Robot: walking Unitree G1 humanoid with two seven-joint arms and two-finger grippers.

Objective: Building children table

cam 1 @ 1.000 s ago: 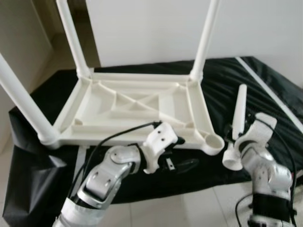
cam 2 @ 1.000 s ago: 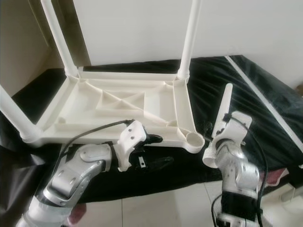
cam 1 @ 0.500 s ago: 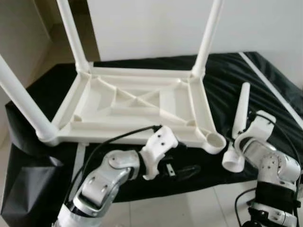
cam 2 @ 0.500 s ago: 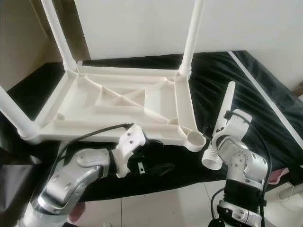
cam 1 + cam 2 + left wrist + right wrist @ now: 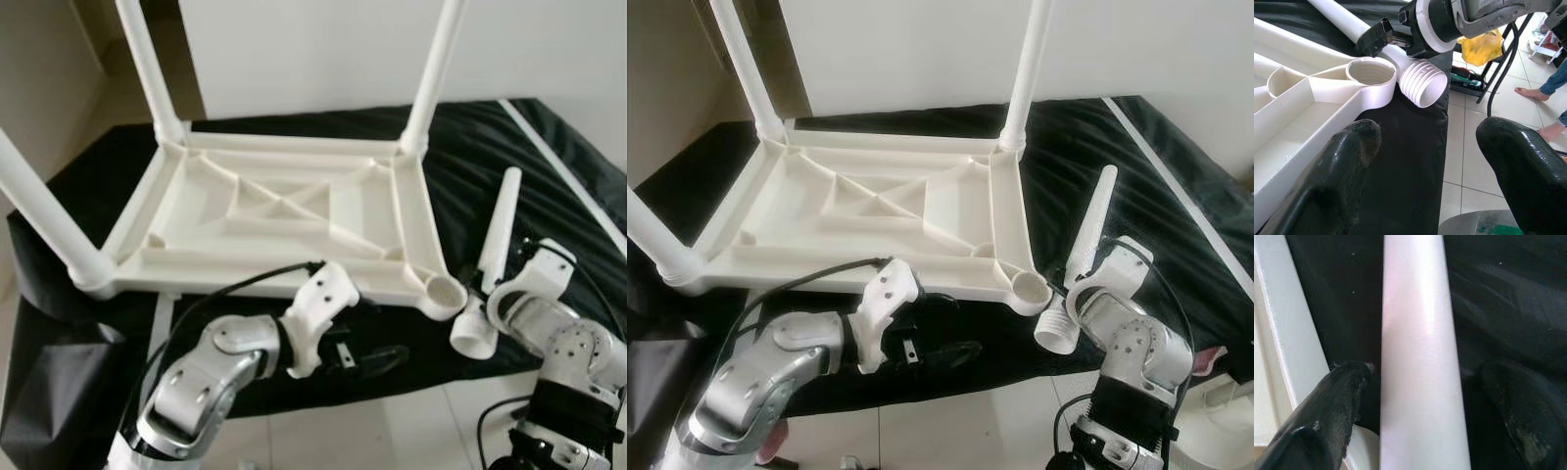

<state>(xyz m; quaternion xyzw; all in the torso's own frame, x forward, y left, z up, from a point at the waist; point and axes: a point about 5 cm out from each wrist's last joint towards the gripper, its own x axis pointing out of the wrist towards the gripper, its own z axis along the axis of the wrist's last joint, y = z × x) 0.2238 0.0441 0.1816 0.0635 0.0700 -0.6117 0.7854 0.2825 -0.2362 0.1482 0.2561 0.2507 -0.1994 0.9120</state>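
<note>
Three white legs already stand upright on the upturned white table top (image 5: 284, 220), which lies on a black cloth (image 5: 490, 147) with its long axis running left to right: two legs at the far corners (image 5: 147, 69) (image 5: 436, 69) and one at the near left corner (image 5: 49, 220). The fourth corner, near right, is an empty threaded socket (image 5: 446, 292). A fourth, loose leg (image 5: 490, 259) sits just right of that socket, tilted, its wide threaded end pointing near and left toward the socket and its narrow tip pointing far and up. The right gripper (image 5: 505, 284) is open around it low on the shaft, the silver right arm bent up from the near right. The left arm reaches in from the near left, elbow bent, and the left gripper (image 5: 367, 357) hovers over the cloth near the table top's near edge.

The left wrist view shows one threaded socket (image 5: 1371, 73) with the loose leg's ribbed end (image 5: 1422, 83) touching or just beside its rim; the angle leaves that unsure. The left fingers (image 5: 1347, 156) are spread apart with nothing between them. A person's bare feet (image 5: 1533, 93) stand on the tiled floor (image 5: 1469, 142).

The right wrist view shows the leg's shaft (image 5: 1422, 352) running lengthwise between the two right fingers (image 5: 1337, 401), with a gap on each side.
</note>
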